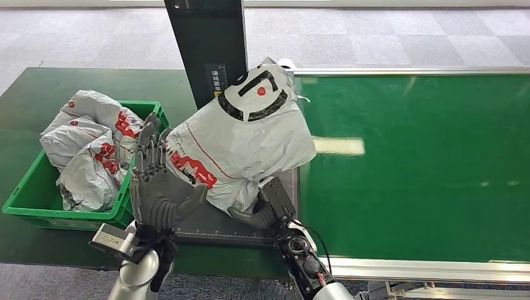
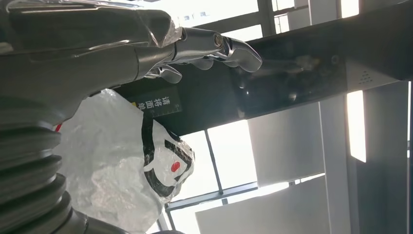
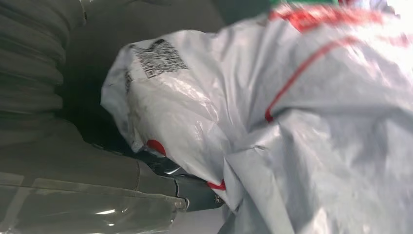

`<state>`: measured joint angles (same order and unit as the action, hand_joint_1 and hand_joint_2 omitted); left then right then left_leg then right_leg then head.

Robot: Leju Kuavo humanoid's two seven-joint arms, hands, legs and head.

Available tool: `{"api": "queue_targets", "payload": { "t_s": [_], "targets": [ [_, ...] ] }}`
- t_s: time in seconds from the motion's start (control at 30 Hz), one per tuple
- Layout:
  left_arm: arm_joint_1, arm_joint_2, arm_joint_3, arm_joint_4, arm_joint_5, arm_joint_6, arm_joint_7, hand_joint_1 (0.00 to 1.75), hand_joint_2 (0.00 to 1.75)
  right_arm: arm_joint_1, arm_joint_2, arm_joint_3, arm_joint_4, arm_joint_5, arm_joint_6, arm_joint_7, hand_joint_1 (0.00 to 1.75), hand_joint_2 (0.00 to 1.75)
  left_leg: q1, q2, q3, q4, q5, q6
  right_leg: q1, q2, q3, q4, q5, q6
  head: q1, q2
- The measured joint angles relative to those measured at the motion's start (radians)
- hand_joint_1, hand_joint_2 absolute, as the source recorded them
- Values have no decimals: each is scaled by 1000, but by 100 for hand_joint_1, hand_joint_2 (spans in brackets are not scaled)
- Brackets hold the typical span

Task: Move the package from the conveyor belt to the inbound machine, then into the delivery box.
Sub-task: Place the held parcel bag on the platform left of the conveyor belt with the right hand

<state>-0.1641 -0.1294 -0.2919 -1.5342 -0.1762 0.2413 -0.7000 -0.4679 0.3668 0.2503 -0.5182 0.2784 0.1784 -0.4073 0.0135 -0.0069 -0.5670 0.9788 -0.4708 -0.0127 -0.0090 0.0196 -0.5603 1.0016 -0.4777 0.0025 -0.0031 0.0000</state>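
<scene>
A white plastic package (image 1: 244, 137) with red and black print is tilted up over the inbound machine's black platform (image 1: 212, 228), its top against the black post (image 1: 209, 44). My left hand (image 1: 159, 187) stands upright at the package's left side, fingers straight and apart, holding nothing. In the left wrist view the fingers (image 2: 234, 48) stretch past the package (image 2: 117, 170). My right hand (image 1: 265, 209) props up the package's near edge from below, its fingers hidden under the bag. The right wrist view shows the package (image 3: 302, 122) lying over my right hand (image 3: 97, 185).
A green delivery box (image 1: 25, 206) with several white packages stands left of the platform, close to my left hand. The green conveyor belt (image 1: 425, 162) with a silver frame lies to the right. The dark green table (image 1: 37, 100) carries the box.
</scene>
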Motion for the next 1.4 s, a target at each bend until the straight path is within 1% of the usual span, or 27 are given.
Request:
{"api": "queue_targets", "payload": {
  "t_s": [0.2,0.3,0.4,0.5,0.63,0.73,0.83,0.93,1.1,1.23,1.4],
  "targets": [
    [-23,-6,-5,26,15,-12,0,0,175,9,1,138,-14,7,77,-87,0,175,0,0,0,0,0,0,0,0,0,0,0,0,0,0],
    [-34,-6,-9,37,24,-13,0,0,175,17,1,197,-46,19,100,-162,0,175,0,0,0,0,0,0,0,0,0,0,0,0,0,0],
    [-36,-4,-12,42,32,-8,0,0,175,39,-5,230,-139,40,122,-244,0,175,0,0,0,0,0,0,0,0,0,0,0,0,0,0],
    [-32,2,-12,42,37,-4,0,0,175,82,-23,228,-297,41,143,-260,0,175,0,-1,0,0,0,0,0,0,0,0,0,0,0,0],
    [-22,12,-12,42,41,-5,0,0,175,163,-44,182,-507,-2,148,-249,0,175,0,-2,-1,0,0,0,0,-1,-1,0,0,0,0,0],
    [-4,20,-12,42,41,-17,0,0,175,225,-68,83,-659,-78,158,-260,0,175,0,-3,-1,0,0,0,0,-2,0,0,0,0,0,0],
    [4,27,-12,50,41,-32,0,0,175,298,-94,-26,-809,-148,211,-285,0,175,-1,-3,-1,0,0,0,-1,-2,0,0,0,0,0,0],
    [4,31,-13,59,40,-39,0,0,175,353,-112,-95,-929,-175,245,-292,0,175,-1,-3,-1,0,0,0,-1,-2,0,0,0,0,0,0],
    [4,34,-14,69,40,-41,0,0,175,395,-129,-144,-1026,-180,252,-293,0,175,-1,-3,-1,0,0,0,-1,-2,0,0,0,0,0,0],
    [4,35,-15,77,40,-44,0,0,175,422,-136,-169,-1077,-211,259,-293,0,175,-1,-3,-1,0,0,0,-1,-2,0,0,0,0,0,0],
    [11,35,-19,87,32,-37,0,0,175,457,-145,-233,-1112,-251,261,-293,0,175,-1,-3,-1,0,0,0,-1,-2,0,0,0,0,0,0]
  ]
}}
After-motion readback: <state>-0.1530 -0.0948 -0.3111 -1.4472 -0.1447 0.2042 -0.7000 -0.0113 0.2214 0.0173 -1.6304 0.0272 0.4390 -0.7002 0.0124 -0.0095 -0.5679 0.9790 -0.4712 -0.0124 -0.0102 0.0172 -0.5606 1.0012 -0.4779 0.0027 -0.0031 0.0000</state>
